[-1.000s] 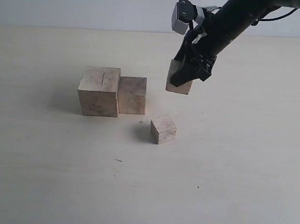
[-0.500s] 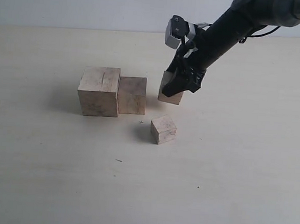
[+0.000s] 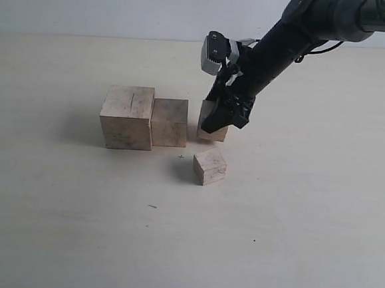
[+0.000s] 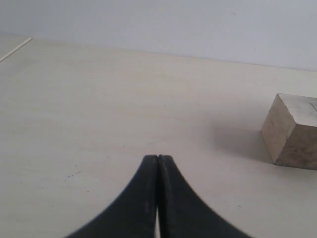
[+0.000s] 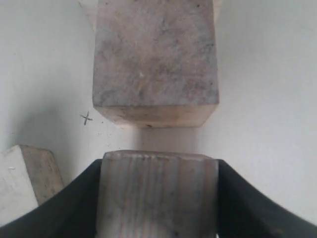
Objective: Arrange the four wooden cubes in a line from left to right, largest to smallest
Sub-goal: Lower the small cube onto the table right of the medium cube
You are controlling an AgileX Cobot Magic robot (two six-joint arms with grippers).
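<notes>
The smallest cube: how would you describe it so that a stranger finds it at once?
On the pale table, a row starts at the left with the largest cube and ends with the held cube in the right pincer. The smallest cube stands alone before it, nearer the camera. It alone sits apart from the row, turned askew.

Matte black tubular right arm (image 3: 287, 38), dark grey toward the upper link, pale grey boxy camera housing (image 3: 213, 52) at the wrist, thin black cable (image 3: 328, 46) looping off the arm, smooth black curved right fingers (image 5: 69, 208), left fingers (image 4: 143, 198) equally black, tapering
</notes>
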